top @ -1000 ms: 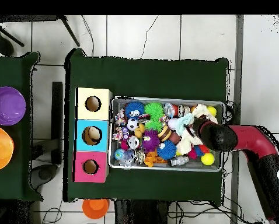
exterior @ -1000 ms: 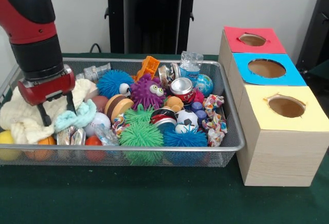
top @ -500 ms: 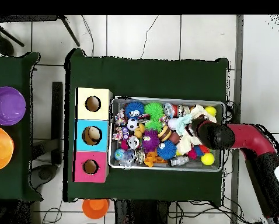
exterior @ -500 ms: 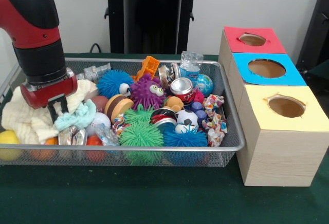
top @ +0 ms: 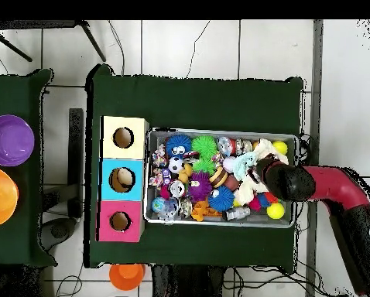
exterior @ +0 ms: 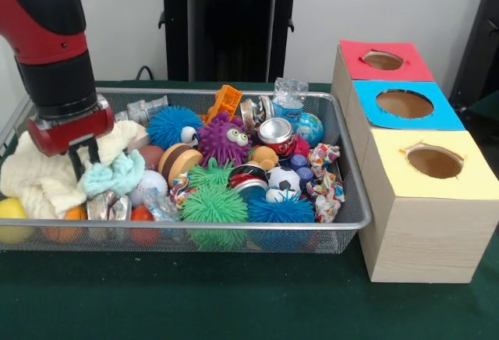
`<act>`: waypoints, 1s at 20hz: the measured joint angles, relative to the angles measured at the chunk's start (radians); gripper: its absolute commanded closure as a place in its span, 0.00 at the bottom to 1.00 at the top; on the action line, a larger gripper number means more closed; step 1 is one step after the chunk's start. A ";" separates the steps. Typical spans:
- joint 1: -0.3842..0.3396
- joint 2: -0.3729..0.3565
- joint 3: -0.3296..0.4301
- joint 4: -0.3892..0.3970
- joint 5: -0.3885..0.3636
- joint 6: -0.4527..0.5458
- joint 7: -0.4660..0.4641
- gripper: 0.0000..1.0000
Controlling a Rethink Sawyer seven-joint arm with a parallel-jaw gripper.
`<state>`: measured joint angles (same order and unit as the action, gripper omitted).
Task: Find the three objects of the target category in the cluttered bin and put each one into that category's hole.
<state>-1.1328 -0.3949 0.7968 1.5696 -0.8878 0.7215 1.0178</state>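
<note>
The wire mesh bin (exterior: pixel 234 226) is full of clutter; it also shows in the overhead view (top: pixel 223 224). My gripper (exterior: pixel 84 161) is at the bin's left end, its fingers close together on a mint-green cloth (exterior: pixel 115 175) that lies beside a cream cloth (exterior: pixel 43 180). A small orange-tan plush shape (exterior: pixel 265 155) sits mid-bin next to a red can (exterior: pixel 276 133). No yellow duckling shows. The red-surround hole (exterior: pixel 383 60) is the farthest one on the pale wooden box; in the overhead view (top: pixel 120 221) it is nearest the robot.
Green (exterior: pixel 214 203), blue (exterior: pixel 173 124) and purple (exterior: pixel 224 139) spiky balls, a water bottle (exterior: pixel 289 97), small balls and knotted cloth toys (exterior: pixel 324 180) fill the bin. The blue-surround hole (exterior: pixel 404 104) and yellow-surround hole (exterior: pixel 434 162) are on the same box. Purple and orange bowls (top: pixel 8 139) stand on a side table.
The fingers have closed from wide apart to close together on the cloth. The gripper has not risen and the mint-green cloth has not been lifted.
</note>
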 measured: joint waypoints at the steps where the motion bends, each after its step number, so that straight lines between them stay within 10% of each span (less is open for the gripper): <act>1: -0.004 -0.018 0.000 0.019 0.013 0.000 0.000 1.00; 20: 0.032 -0.445 0.002 0.466 0.261 -0.029 0.001 1.00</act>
<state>-1.1007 -0.8395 0.7984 2.0360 -0.6269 0.6927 1.0188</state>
